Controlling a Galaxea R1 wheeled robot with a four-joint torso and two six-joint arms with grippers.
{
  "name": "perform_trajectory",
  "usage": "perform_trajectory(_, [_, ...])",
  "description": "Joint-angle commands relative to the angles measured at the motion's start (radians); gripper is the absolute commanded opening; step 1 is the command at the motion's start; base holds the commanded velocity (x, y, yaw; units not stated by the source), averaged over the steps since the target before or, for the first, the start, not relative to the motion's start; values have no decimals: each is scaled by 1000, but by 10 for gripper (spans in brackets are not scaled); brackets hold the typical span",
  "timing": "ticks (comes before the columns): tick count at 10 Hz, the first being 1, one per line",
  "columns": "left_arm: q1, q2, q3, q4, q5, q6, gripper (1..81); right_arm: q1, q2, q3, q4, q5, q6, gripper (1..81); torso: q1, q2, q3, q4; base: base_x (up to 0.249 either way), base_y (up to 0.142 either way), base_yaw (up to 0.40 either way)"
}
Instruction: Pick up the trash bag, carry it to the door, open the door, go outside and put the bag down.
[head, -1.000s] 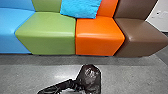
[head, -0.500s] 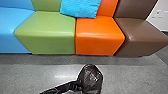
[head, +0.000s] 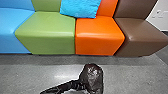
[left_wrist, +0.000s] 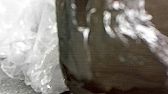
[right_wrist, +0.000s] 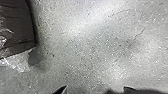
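In the head view, the black trash bag (head: 93, 76) bulges up in front of the orange seat (head: 98, 37), apart from it. Its lower part is cut off, so whether it rests on the grey floor (head: 130, 77) cannot be seen. A blue cushion (head: 78, 8) leans on the seats behind.

In the left wrist view, the bag's dark, shiny film looms close and blurred before the left gripper, with crumpled clear plastic (left_wrist: 27, 45) right beside it. I cannot tell whether that gripper is open or closed, or whether it grips the bag.

In the right wrist view, the right gripper (right_wrist: 95, 89) has its jaws spread, only their dark tips in sight, with floor between. The bag, partly cut off, lies beyond and to one side of them, apart.
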Motion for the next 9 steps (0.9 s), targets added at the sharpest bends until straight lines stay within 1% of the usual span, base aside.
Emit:
perform_trajectory(1, [-21,-15,-29,66,13,11,811,55,-61,11,11,-56,3,811,0,0,0,0,0,0,0])
perform_trajectory(3, [-21,-15,-28,66,13,11,811,55,-61,8,11,-55,3,811,0,0,0,0,0,0,0])
perform_trajectory(4, [-21,-15,-26,64,13,21,811,55,-61,8,11,-56,3,811,0,0,0,0,0,0,0])
perform_trajectory(7, [-21,-14,-26,64,12,22,811,55,-61,7,11,-55,3,811,0,0,0,0,0,0,0])
perform_trajectory(8, [-21,-12,-29,63,12,21,10,55,-59,7,11,-55,3,811,0,0,0,0,0,0,0])
perform_trajectory(9, [-21,-14,-29,63,12,21,10,55,-57,7,11,-55,3,811,0,0,0,0,0,0,0])
